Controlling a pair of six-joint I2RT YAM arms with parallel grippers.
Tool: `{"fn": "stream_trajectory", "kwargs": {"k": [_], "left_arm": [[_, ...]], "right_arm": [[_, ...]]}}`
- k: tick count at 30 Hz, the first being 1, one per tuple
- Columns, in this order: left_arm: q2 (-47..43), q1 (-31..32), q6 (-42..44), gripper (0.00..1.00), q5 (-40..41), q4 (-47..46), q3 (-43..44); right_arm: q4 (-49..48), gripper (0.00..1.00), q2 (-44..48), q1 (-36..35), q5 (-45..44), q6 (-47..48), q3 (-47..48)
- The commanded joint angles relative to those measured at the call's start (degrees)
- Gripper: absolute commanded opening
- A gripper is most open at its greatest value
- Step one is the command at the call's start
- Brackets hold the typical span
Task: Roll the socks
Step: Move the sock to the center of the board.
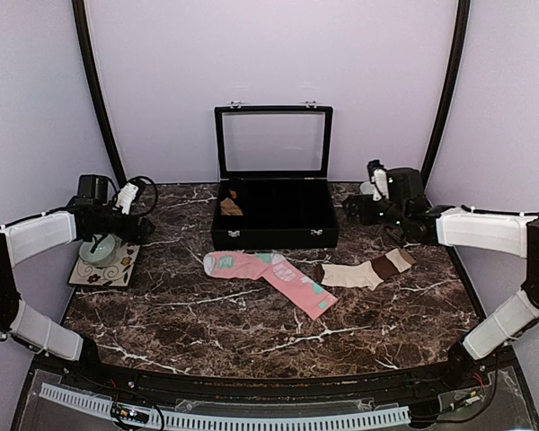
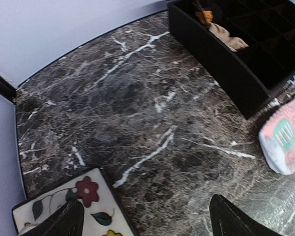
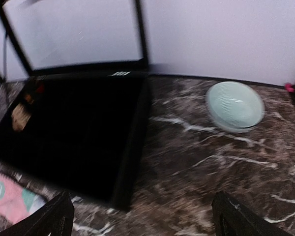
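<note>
- A dark marble table (image 1: 207, 323) is seen from above, with the robot's arms rising from its 6 o'clock edge.
- Both socks lie flat and unrolled near the table's middle.
- The pink sock (image 1: 274, 278), patched with mint green and white, runs slantwise from 9 o'clock down toward 5 o'clock.
- The beige sock (image 1: 364, 271), with dark brown bands, lies just beside it at 3 o'clock; whether they touch is unclear.
- An open black box (image 1: 274, 235) with a raised glass lid stands at 12 o'clock of the socks, a small tan bundle (image 1: 231, 206) in its left rear compartment.
- The left gripper (image 2: 150, 219) hovers at 9 o'clock near a flowered tile (image 1: 117, 269), fingers spread wide, holding nothing.
- The right gripper (image 3: 147, 219) hovers at 2 o'clock beside the box, fingers spread wide and empty, near a pale green bowl (image 3: 235, 105).
</note>
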State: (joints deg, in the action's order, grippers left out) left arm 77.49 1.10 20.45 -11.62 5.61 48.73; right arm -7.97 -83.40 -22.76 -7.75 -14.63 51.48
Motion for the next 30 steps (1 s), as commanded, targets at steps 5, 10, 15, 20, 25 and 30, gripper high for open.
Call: {"fn": "stream_trajectory", "kwargs": {"k": [5,10,15,20,25,30], "left_arm": [[-2.88,7.47,5.95,0.98,-1.35,12.56,0.31],[-1.86,16.5,10.17,0.98,3.29,17.74,0.95],[0.53,20.86,10.99,0.98,2.19,22.41,4.92],[3.89,24.4,10.54,0.98,2.2,23.06,7.5],[6.49,26.89,6.59,0.98,1.73,20.2,8.35],[6.8,27.08,3.45,0.99,-0.96,20.1,7.99]], "right_arm": [[2.6,0.88,-4.46,-23.21,-8.64,0.92,-4.28],[2.65,0.73,-11.15,-30.72,-8.39,-3.1,-4.62],[4.2,0.61,-16.7,-34.85,-9.08,-6.59,-4.69],[3.27,0.58,-16.63,-37.14,-7.82,-9.59,-7.0],[1.13,0.54,-19.57,-39.68,-3.83,-13.42,-5.95],[-4.22,0.52,-24.67,-41.32,3.17,-19.46,-0.54]]}}
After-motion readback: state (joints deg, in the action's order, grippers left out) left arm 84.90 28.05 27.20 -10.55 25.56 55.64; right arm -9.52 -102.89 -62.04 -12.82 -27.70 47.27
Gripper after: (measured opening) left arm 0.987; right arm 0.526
